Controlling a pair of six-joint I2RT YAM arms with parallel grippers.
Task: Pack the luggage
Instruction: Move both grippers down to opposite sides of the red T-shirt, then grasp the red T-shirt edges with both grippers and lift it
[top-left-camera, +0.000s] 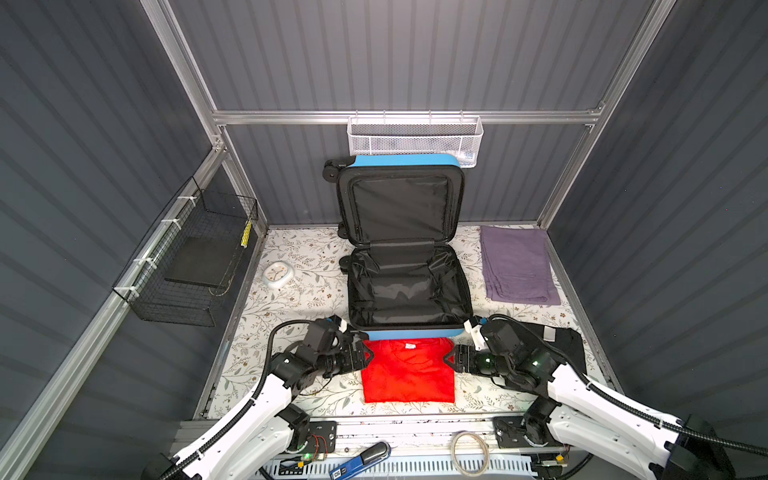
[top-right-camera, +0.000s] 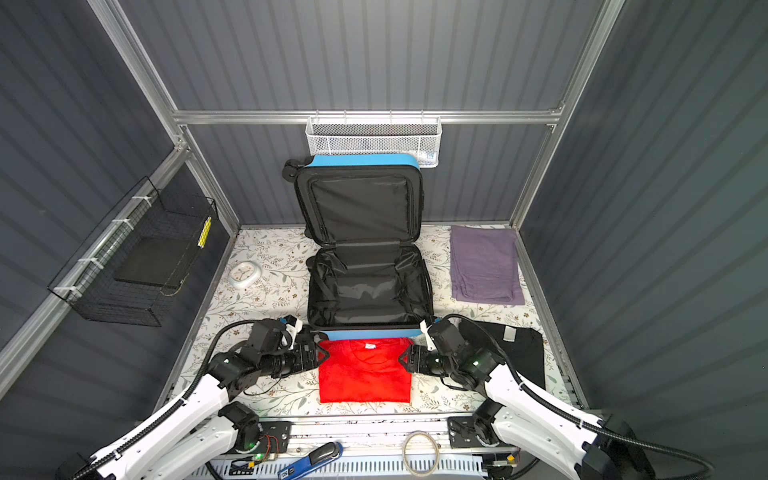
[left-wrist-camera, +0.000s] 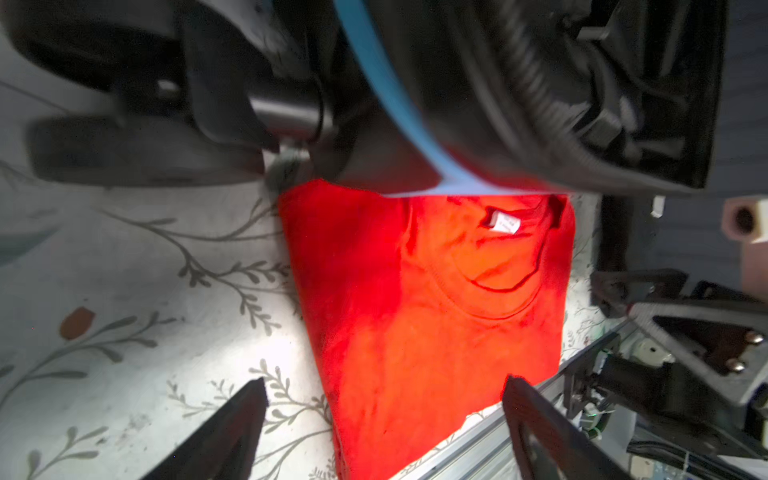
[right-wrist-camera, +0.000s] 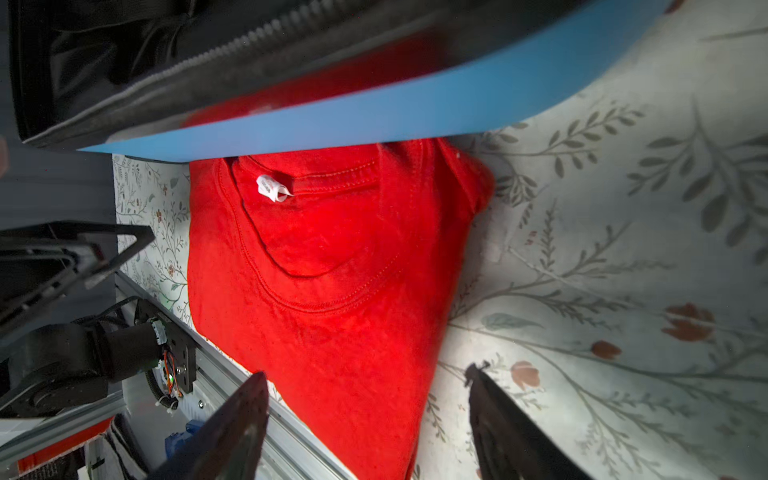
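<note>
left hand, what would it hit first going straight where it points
Likely the folded red t-shirt: the open left hand points at its side edge, though height above it is unclear.

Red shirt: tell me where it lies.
In both top views the red shirt lies at the near middle, just in front of the open luggage, between the left gripper and the right gripper.

No text can be read; the white neck tag (right-wrist-camera: 272, 188) on the red shirt (right-wrist-camera: 332, 291) is blurred.

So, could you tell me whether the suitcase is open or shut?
Open: the suitcase lies flat with its lid raised, black lining exposed.
</note>
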